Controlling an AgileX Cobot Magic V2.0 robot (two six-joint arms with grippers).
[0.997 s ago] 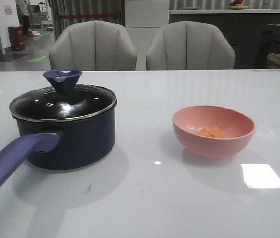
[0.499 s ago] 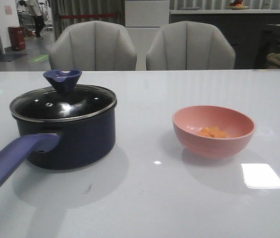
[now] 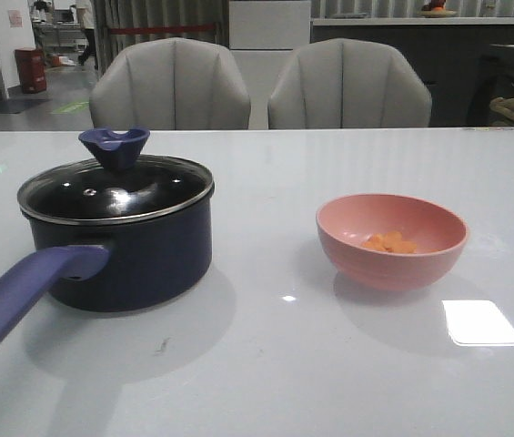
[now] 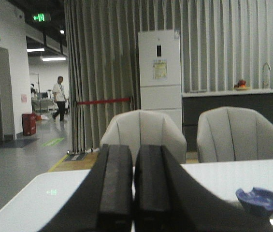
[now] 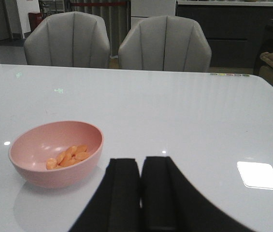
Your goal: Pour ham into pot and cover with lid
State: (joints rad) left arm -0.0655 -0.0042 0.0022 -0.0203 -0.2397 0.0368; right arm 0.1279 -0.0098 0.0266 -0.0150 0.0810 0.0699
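Ham: a small heap of orange diced pieces lying in the bottom of a pink bowl, which stands on the right half of the white worktop. Pot: dark navy, standing on the left half of the worktop, well apart from the bowl, its long purple-blue handle running toward the near left edge. Lid: seated on the pot rim, flared knob upright. Left gripper: jaws pressed together, holding nothing, raised beside the lid knob. Right gripper: jaws together, holding nothing, above the worktop just beside the bowl, not touching it. Two grey chairs stand behind the worktop's far edge.
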